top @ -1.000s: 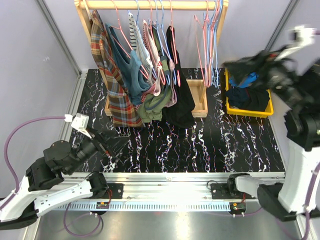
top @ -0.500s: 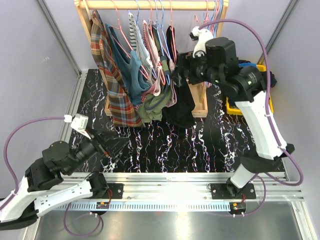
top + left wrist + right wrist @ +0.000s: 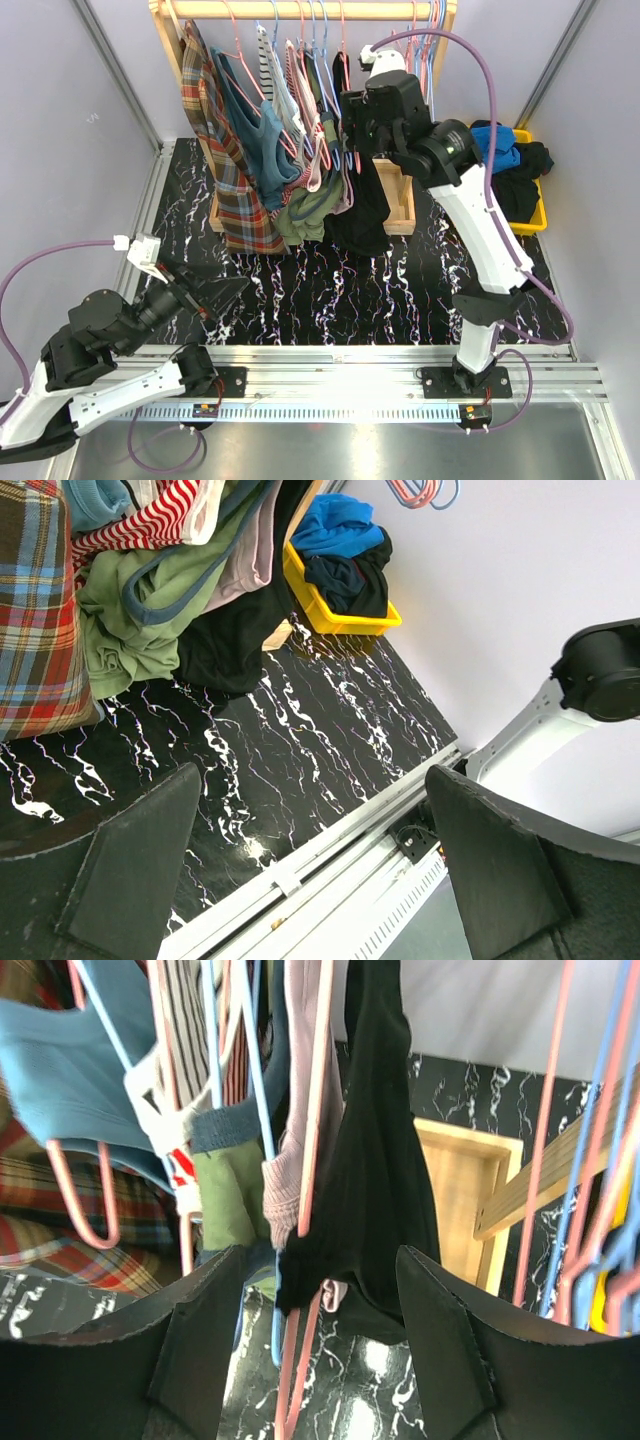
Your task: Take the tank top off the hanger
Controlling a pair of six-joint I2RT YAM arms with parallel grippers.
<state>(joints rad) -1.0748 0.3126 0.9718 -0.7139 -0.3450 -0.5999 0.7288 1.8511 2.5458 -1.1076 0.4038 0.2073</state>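
Since the marbled table (image 3: 420,290) carries everything, the wooden rack (image 3: 300,9) at its far edge serves as the reference. The right arm (image 3: 480,220) reaches up to the rack's rail. The left arm (image 3: 100,340) sits low, well in front of the rack and off to its left end.

A crowd of garments hangs from the rail, with a plaid shirt (image 3: 235,200) at the left end. The black tank top (image 3: 365,200) is the last garment toward the right, and I take it to be the piece to free. It hangs with its long axis straight down from the rail, its hem bunched near the rack's base. A yellow bin (image 3: 520,215) of clothes sits to the right of the rack, and empty hangers (image 3: 420,60) fill the rail's right end.

The right gripper (image 3: 352,120) is near the rail and points at the tank top's upper part. In the wrist view the black tank top (image 3: 385,1160) fills the middle, directly ahead of the right gripper (image 3: 318,1260). The jaws are partly open with nothing between them. A pink hanger wire (image 3: 312,1110) runs just beside the fabric, though I cannot tell whether it is the one carrying it. The left gripper (image 3: 310,775) is spread wide and empty, so the right arm is clearly the nearer one.
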